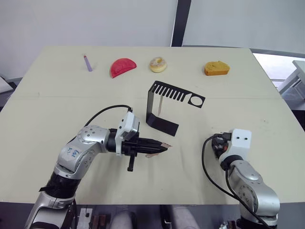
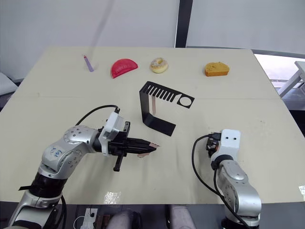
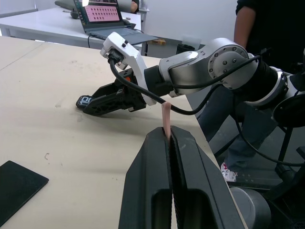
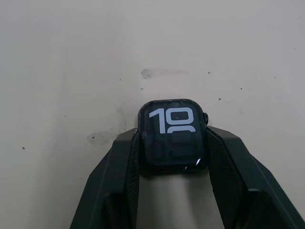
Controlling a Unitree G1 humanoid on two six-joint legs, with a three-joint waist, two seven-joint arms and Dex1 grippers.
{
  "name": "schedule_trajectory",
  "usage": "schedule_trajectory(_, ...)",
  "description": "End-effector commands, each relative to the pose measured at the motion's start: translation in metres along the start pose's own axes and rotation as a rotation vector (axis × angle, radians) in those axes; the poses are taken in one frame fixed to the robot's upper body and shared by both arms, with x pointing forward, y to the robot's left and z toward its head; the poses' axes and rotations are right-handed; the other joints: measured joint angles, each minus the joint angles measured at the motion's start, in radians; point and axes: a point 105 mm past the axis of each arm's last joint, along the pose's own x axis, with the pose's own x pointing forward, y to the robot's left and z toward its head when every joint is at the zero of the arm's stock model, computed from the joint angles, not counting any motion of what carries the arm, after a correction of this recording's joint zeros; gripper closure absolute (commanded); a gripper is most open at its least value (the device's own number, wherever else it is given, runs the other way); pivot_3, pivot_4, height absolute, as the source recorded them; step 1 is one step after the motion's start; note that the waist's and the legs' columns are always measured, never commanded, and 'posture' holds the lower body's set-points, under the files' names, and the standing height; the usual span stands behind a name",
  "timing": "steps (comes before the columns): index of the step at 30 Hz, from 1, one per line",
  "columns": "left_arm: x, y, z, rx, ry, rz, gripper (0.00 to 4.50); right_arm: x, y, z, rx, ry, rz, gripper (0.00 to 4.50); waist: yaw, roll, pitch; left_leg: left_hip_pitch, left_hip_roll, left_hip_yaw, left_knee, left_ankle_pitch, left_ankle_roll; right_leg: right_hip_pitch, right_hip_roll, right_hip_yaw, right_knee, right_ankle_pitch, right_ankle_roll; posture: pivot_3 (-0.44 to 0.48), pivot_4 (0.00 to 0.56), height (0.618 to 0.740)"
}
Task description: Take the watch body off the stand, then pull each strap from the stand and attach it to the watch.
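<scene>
Currently, left gripper (image 1: 164, 146) pinching one pink strap (image 3: 166, 119) around its middle; stand (image 1: 162, 125) holds second strap (image 1: 161, 106); right gripper (image 4: 172, 164) clamps watch body (image 4: 172, 135) near table (image 1: 57, 102). Risk: thin grip lets strap twist, missing the slot

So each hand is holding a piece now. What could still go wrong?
The left hand pinches its strap around the middle, so the thin strip may bend instead of sliding into the watch body. The right hand holds the watch only by its edges; a push could twist it loose. Another strap hangs on the stand.
</scene>
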Motion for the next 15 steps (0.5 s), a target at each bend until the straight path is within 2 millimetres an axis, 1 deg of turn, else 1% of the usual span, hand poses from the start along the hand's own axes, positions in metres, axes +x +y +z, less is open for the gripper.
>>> schedule_trajectory(1, -0.010, 0.003, 0.009, 0.061, -0.001, 0.012, 4.50, -0.019, 0.003, 0.033, -0.066, -0.063, 0.164, 2.98, 0.001, 0.001, 0.000, 0.000, 0.000, 0.000, 0.000, 0.000, 0.000, 0.000, 0.000, 0.000, 0.000, 0.000, 0.000, 0.000, 0.150, 0.737)
schedule_trajectory(3, -0.014, 0.006, 0.009, 0.091, 0.023, 0.014, 4.50, -0.030, 0.011, 0.038, -0.114, -0.026, 0.321, 2.98, 0.001, 0.001, 0.001, 0.000, 0.000, 0.000, 0.000, 0.000, 0.000, 0.000, 0.000, 0.000, 0.000, 0.000, 0.000, 0.000, 0.150, 0.737)
schedule_trajectory(5, -0.018, 0.010, 0.009, 0.136, 0.050, 0.013, 4.50, -0.047, 0.021, 0.035, -0.148, 0.061, 0.520, 2.98, -0.001, 0.001, 0.001, 0.000, 0.001, 0.000, 0.000, 0.000, 0.000, 0.000, 0.001, 0.000, 0.000, 0.000, 0.000, 0.000, 0.150, 0.737)
schedule_trajectory(8, -0.020, 0.012, 0.005, 0.221, 0.103, -0.017, 4.50, -0.068, 0.035, 0.030, -0.106, 0.195, 0.782, 2.98, 0.001, 0.000, 0.001, 0.000, 0.001, -0.001, 0.000, 0.000, 0.000, 0.000, 0.002, -0.001, 0.000, 0.000, 0.000, 0.000, 0.150, 0.737)
schedule_trajectory(11, -0.020, 0.009, -0.002, 0.326, 0.165, -0.060, 4.50, -0.077, 0.047, 0.030, -0.013, 0.289, 0.940, 2.98, 0.000, 0.000, 0.000, 0.000, 0.000, -0.001, 0.000, 0.000, 0.001, 0.000, 0.001, 0.000, 0.000, 0.000, 0.000, 0.000, 0.150, 0.737)
schedule_trajectory(15, -0.018, 0.008, -0.008, 0.418, 0.209, -0.078, 4.50, -0.077, 0.063, 0.032, 0.053, 0.363, 1.048, 2.98, 0.002, 0.000, 0.000, 0.000, 0.000, -0.001, 0.000, 0.000, 0.001, 0.000, 0.001, 0.000, 0.000, 0.000, 0.000, 0.000, 0.150, 0.737)
